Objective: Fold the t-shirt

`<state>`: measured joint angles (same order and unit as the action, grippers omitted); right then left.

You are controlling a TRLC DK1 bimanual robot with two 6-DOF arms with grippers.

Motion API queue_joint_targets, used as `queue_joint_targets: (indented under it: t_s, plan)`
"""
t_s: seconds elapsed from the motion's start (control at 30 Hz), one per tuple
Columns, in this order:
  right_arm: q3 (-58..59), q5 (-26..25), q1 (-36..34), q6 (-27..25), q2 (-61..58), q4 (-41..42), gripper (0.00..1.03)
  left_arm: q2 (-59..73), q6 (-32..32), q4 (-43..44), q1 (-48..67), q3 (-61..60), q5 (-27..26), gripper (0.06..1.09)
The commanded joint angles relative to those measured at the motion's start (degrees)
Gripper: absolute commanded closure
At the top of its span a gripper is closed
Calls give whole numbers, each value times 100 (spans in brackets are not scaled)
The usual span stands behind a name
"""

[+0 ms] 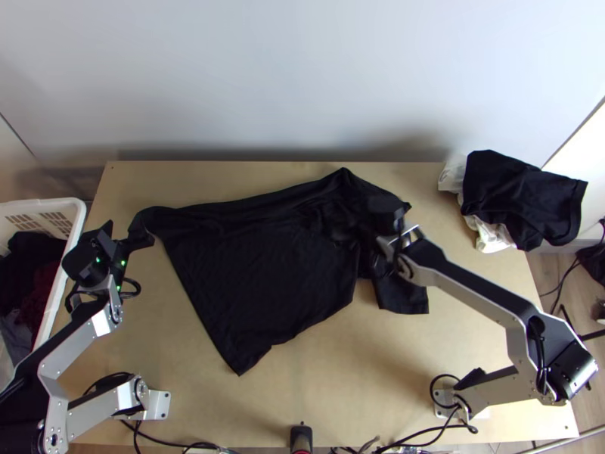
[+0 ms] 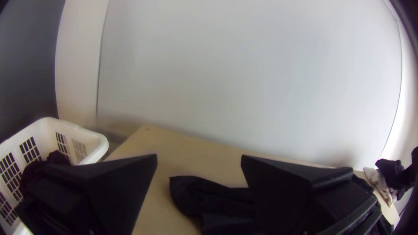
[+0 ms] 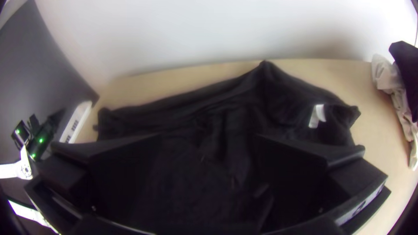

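The black t-shirt (image 1: 261,280) lies mostly spread but uneven, with its right part rumpled and a narrow end toward the left. My left gripper (image 1: 113,244) is beside that end; in the left wrist view the gripper (image 2: 199,161) stands open, the shirt (image 2: 211,196) beyond its fingers. Over the rumpled right part is my right gripper (image 1: 387,216). The right wrist view shows this gripper (image 3: 209,141) open above the cloth (image 3: 235,100), with a white label (image 3: 317,115) on the shirt. Whether its fingers touch the cloth, I cannot tell.
A white laundry basket (image 1: 45,204) with dark clothes stands off the table's left edge. Black and whitish garments (image 1: 522,198) lie at the back right corner. Bare wood (image 1: 340,386) runs along the near side of the table, and a pale wall (image 1: 302,76) rises behind.
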<state>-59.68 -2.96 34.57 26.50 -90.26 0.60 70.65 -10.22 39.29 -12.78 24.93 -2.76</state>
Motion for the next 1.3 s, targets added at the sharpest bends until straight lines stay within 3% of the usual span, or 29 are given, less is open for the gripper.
queue_joint_targets:
  t_s: [0.0,0.17,0.7,1.27]
  plan:
    - [-228,235,859,39,-238,-781,6,-122,29,-26,-14,-234,-5,15]
    - [-545,243,920,39,-712,-825,7,-289,29,-44,-58,-287,-5,15]
    - [-800,243,-134,-145,-1556,-596,6,-1062,292,-325,-146,-489,-5,15]
    - [-1555,182,-99,-312,-2312,-1036,7,-1238,301,-431,-999,-542,-690,15]
